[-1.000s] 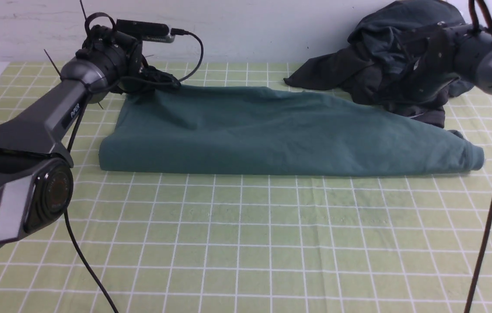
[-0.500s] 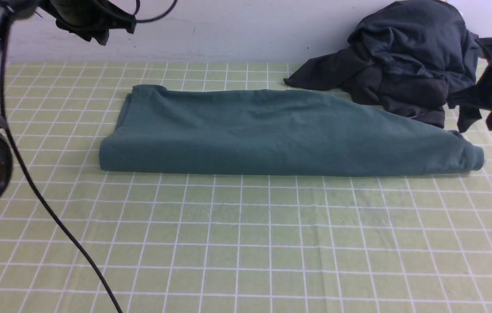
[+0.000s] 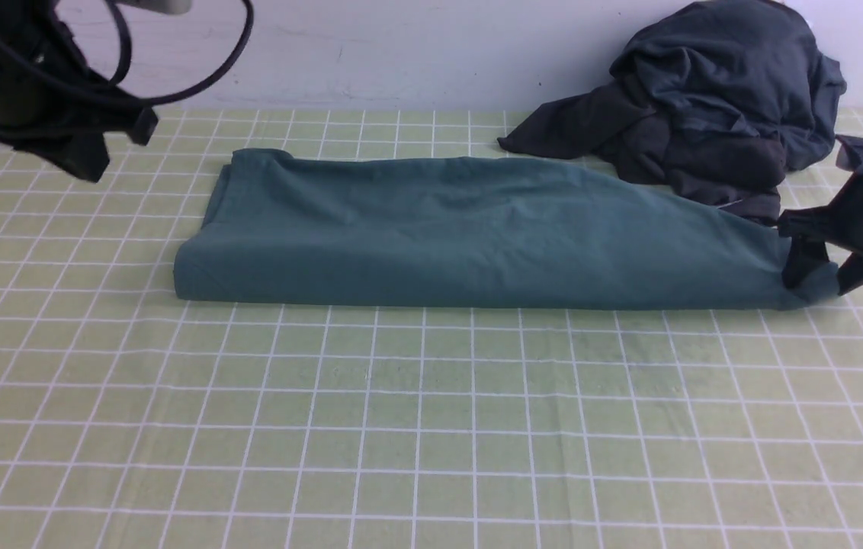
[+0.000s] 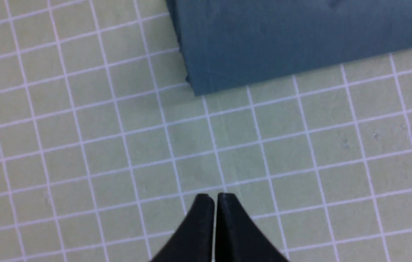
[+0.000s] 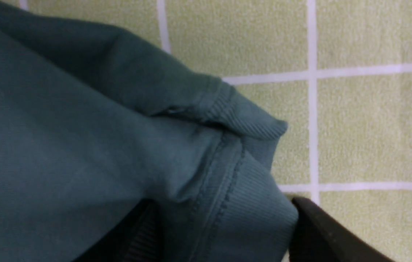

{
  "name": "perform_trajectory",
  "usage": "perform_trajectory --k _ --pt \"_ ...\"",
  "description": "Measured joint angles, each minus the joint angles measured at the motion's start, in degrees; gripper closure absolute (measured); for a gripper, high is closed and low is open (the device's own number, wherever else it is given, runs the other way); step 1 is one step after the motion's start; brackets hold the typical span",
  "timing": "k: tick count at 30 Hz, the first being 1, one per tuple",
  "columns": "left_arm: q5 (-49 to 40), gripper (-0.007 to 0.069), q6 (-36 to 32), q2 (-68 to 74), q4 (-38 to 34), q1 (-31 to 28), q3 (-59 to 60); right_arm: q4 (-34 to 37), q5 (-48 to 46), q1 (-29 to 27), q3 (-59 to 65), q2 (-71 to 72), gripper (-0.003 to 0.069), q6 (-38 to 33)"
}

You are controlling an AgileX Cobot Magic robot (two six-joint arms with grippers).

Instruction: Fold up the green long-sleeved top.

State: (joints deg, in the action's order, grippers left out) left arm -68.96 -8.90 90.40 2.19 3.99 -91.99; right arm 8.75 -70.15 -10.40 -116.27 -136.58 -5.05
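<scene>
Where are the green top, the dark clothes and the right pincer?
green top [image 3: 431,229], front view, middle of its folded body.
dark clothes [image 3: 713,99], front view, middle of the heap.
right pincer [image 3: 820,280], front view, midway between its fingertips.

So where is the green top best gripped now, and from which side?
The ribbed corner at the right end of the green top, from above and the right: the folded band lies flat, and there its layers bunch thick. The open right gripper straddles it.

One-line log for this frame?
top: folded strip | left gripper: shut, empty, clear of top | right gripper: open, straddling top's ribbed end
</scene>
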Motion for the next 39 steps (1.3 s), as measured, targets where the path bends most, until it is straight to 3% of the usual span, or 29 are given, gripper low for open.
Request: perform_trajectory --k 2,5,7,14,20,24,33,37,39 --pt "1.94 0.0628 2.17 -4.83 1.75 0.0 4.89 1.07 0.0 -0.05 0.0 0.0 0.0354 -1.83" --pt "4.01 0.0628 6.8 -12.46 4.21 0.0 12.94 2.5 -0.17 -0.05 0.12 0.73 0.0557 -5.25" --pt "4.63 0.0628 11.38 -18.65 5.86 0.0 19.36 2.27 -0.37 -0.25 0.41 2.63 0.063 -8.17" --pt "7.07 0.0628 19.97 -31.8 6.83 -0.05 41.11 -1.02 -0.81 -4.57 0.54 14.74 0.0648 -11.01" --pt "14.79 0.0628 21.9 -37.32 7.08 -0.05 54.02 4.15 0.67 -7.51 0.13 23.43 0.0648 -10.68" --pt "22.06 0.0628 22.3 -38.04 5.52 -0.05 56.88 10.21 0.92 -1.51 -3.5 24.66 0.0648 -6.73" --pt "26.12 0.0628 21.92 -38.33 -0.27 0.07 56.97 13.75 9.4 28.41 -8.77 15.75 0.0647 -3.46" --pt "25.84 0.0628 21.85 -38.33 -0.71 0.07 56.97 12.48 14.51 35.06 -10.81 8.32 0.0638 -1.82" --pt "25.32 0.0628 21.85 -38.33 -0.75 0.07 56.97 11.67 16.25 37.35 -13.6 3.71 0.0601 -1.12"
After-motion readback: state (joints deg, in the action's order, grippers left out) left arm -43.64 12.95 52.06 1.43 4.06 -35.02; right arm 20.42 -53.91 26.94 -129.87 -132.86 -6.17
